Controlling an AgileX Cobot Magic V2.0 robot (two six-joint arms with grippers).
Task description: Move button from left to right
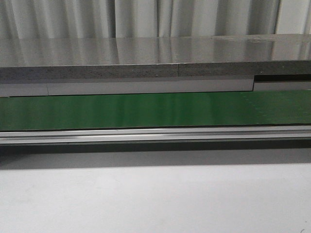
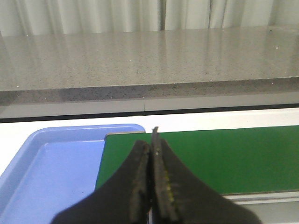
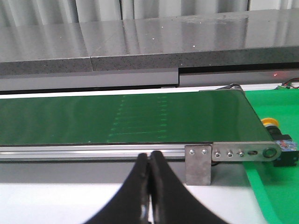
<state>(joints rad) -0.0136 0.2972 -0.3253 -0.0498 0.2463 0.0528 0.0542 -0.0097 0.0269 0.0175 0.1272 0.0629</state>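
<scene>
- Green conveyor belt (image 1: 155, 110) spans front view side to side; aluminium rail (image 1: 155, 135) along its near edge, grey stone counter (image 1: 146, 58) behind it, pale curtain (image 1: 146, 17) behind that.
- White tabletop (image 1: 155, 199) in front of the belt; neither arm visible in front view.
- Left gripper (image 2: 153, 140): fingers pressed together, tips touching, nothing between them. Hovers over the belt's end, near its edge.
- Blue tray (image 2: 51, 172) just beside that belt end, touching or tucked under the belt edge, can't tell which. Visible part holds nothing.
- Right gripper (image 3: 150, 161): fingers pressed together, nothing pinched. Sits on the near side of the belt rail, over grey/white surface.
- Belt's other end in right wrist view: metal bracket (image 3: 200, 163) with screws and end roller (image 3: 269, 152).
- Button (image 3: 279, 140) just past that belt end, beside the roller, on green bin surface (image 3: 275, 186). Yellow-orange cap partly hidden behind the belt frame; black body with small coloured marks visible.
- Button well apart from both grippers, not held.
</scene>
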